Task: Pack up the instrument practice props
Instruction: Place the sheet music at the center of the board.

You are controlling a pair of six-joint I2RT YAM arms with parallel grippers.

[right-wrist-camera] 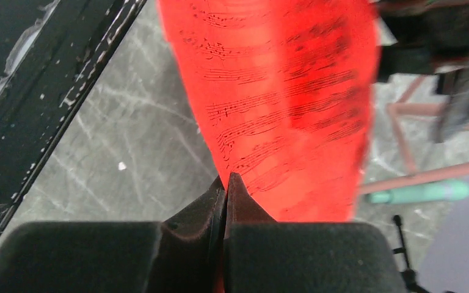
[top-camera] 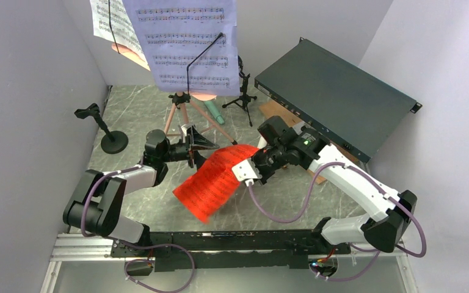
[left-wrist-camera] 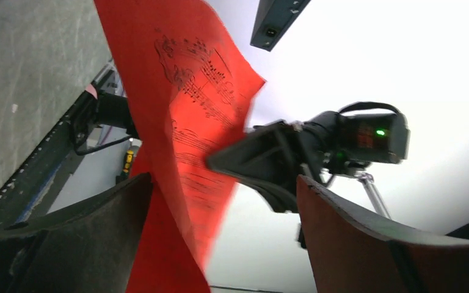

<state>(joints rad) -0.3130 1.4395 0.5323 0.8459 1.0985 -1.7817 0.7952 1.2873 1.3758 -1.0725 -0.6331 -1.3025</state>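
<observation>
A red sheet-music page [top-camera: 217, 180] hangs curled over the middle of the table. My right gripper [top-camera: 251, 165] is shut on its right edge; in the right wrist view the fingertips [right-wrist-camera: 227, 180] pinch the red page [right-wrist-camera: 281, 91]. My left gripper [top-camera: 203, 148] stands open at the page's upper left edge. In the left wrist view the page [left-wrist-camera: 177, 122] runs between its wide jaws [left-wrist-camera: 224, 180], close to the left finger. The lavender page [top-camera: 186, 43] and white page [top-camera: 113, 24] sit on the pink tripod [top-camera: 180, 113]. A green microphone [top-camera: 215, 112] lies behind it.
A black round-base microphone mount [top-camera: 107, 131] stands at the left, and a black tripod mount [top-camera: 242, 91] at the back. The large dark green box [top-camera: 336, 101] lies at the back right on a wooden board [top-camera: 275, 110]. Grey walls close in on both sides.
</observation>
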